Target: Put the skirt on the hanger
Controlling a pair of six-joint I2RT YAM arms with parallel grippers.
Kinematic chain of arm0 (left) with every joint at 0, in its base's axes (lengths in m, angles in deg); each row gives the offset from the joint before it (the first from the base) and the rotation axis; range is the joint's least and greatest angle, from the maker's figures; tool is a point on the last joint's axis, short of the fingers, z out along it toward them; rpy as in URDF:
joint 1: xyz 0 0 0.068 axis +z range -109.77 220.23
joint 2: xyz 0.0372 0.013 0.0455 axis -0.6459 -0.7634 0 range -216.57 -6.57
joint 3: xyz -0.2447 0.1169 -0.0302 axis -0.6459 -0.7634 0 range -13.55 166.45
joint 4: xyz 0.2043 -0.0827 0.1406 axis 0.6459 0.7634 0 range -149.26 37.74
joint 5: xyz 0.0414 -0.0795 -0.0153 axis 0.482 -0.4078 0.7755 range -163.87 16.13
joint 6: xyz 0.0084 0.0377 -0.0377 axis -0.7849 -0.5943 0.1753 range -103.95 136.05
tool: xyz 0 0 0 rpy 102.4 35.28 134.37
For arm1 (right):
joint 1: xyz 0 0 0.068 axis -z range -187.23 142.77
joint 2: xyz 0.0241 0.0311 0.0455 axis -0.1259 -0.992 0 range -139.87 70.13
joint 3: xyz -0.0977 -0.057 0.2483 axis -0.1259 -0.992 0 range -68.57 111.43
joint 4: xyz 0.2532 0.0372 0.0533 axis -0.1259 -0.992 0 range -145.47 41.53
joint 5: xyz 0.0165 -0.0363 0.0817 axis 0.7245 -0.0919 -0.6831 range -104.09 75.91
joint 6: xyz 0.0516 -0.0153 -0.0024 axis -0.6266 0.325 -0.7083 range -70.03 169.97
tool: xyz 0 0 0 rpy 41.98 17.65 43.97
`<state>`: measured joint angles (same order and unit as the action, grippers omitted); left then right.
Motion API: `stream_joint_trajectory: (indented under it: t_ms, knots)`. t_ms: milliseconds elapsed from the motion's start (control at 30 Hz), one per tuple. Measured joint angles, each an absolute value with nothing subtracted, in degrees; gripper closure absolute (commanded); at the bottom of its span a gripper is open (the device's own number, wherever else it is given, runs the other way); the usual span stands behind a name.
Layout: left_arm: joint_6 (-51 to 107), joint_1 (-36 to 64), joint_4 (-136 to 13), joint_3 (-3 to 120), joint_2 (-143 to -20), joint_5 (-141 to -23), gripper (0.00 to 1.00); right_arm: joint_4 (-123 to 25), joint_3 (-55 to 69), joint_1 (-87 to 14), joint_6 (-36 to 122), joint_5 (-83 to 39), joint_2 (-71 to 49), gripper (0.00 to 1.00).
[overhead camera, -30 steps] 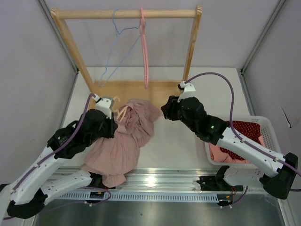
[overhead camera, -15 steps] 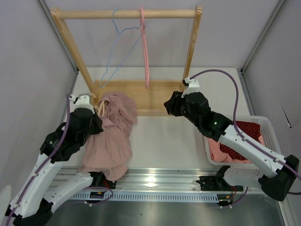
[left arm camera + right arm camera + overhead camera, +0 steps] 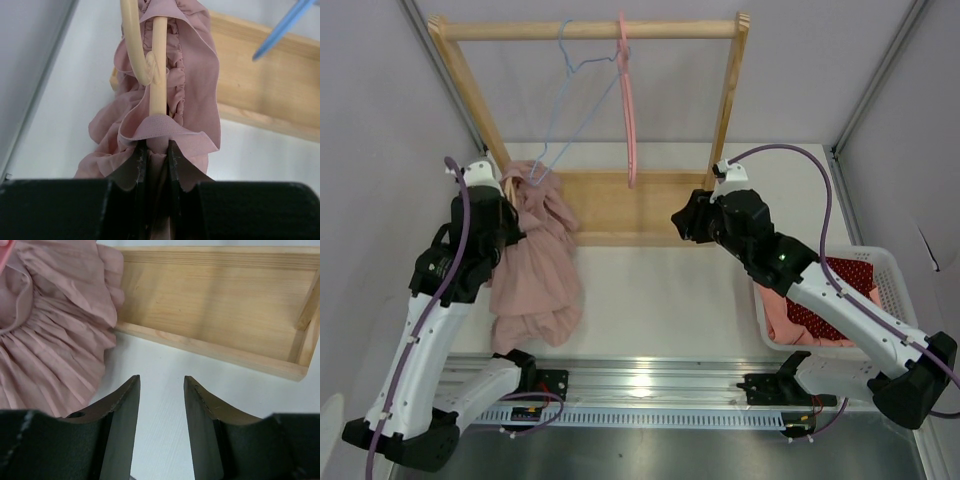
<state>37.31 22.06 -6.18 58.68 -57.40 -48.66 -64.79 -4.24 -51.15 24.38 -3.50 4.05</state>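
Dusty pink pleated skirt (image 3: pixel 535 265) on a cream hanger (image 3: pixel 157 75) at the left gripper (image 3: pixel 156 150). Beyond it, a blue hanger (image 3: pixel 560 110) and a pink hanger (image 3: pixel 627 100) on a pale wood rack (image 3: pixel 590 30). Behind the right gripper (image 3: pixel 161 380), a white basket (image 3: pixel 895 262) with red, white-dotted cloth (image 3: pixel 850 275).

White links and black joint housings on left arm (image 3: pixel 420 330) and right arm (image 3: pixel 840 300). Purple cables (image 3: pixel 772 148) looping off white wrist caps. Black bases (image 3: pixel 910 385). Dark, curved, tapering fingers (image 3: pixel 122 430).
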Motion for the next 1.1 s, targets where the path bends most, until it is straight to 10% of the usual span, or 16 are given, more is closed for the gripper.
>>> stream_joint_trajectory:
  t_ms: [1100]
  knots:
    - [18.5, 28.4, -16.8, 72.3, -64.2, -65.3, 1.0, -64.4, -4.3, -48.9, 25.2, -6.0, 6.3, 0.57]
